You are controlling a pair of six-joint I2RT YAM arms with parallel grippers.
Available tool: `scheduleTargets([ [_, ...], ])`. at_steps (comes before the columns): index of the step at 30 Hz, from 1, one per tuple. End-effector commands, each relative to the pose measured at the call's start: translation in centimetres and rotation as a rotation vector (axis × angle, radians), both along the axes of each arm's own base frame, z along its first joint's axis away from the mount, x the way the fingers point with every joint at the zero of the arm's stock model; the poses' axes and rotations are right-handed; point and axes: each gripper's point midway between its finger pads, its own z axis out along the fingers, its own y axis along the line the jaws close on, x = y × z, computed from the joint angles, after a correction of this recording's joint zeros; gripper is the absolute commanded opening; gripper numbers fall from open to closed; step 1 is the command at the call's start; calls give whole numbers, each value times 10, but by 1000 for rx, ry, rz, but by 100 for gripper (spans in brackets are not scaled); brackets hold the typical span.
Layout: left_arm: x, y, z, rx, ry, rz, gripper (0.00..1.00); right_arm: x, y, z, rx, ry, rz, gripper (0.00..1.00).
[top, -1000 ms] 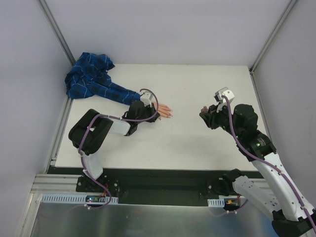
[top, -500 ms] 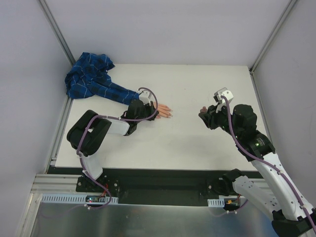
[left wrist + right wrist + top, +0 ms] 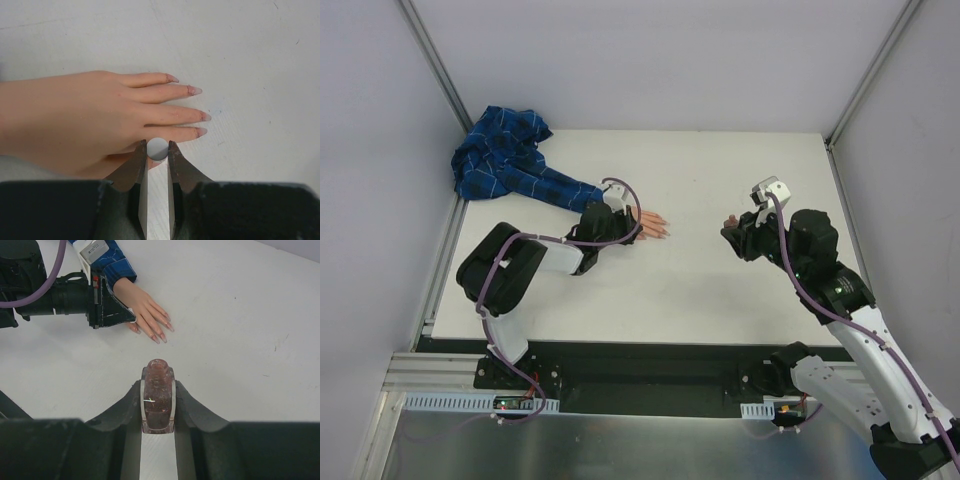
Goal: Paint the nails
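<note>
The pale peach fake hand (image 3: 90, 120) lies flat on the white table, its blue plaid sleeve (image 3: 510, 165) running to the back left. Its mauve nails (image 3: 202, 116) point right. My left gripper (image 3: 157, 150) is shut on a small grey round cap (image 3: 157, 148), seen end-on, held right at the hand's near edge by the thumb. My right gripper (image 3: 158, 390) is shut on a pinkish glitter polish bottle (image 3: 158, 395), held above the table to the right of the hand (image 3: 145, 310). In the top view the left gripper (image 3: 618, 224) is at the hand (image 3: 652, 224) and the right gripper (image 3: 732, 230) is apart from it.
The sleeve's bunched cloth lies in the back left corner against the grey wall (image 3: 380, 150). White table (image 3: 720, 180) spans between the two grippers. The left arm's purple cable (image 3: 620, 190) loops above the hand.
My right gripper has drifted slightly left with the bottle. The left gripper stays at the hand with barely any shift.
</note>
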Motion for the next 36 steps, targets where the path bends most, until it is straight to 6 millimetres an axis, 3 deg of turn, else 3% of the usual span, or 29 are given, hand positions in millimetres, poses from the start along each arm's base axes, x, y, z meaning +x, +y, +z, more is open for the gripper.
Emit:
scheduleTargets([
  [1, 6, -15, 14, -18, -69, -47, 0, 4, 5, 16, 48, -48, 11, 0],
  [24, 3, 4, 21, 82, -163, -26, 0, 2, 8, 15, 58, -44, 29, 0],
  [36, -3, -9, 18, 99, -184, -80, 0, 3, 8, 10, 61, -38, 26, 0],
])
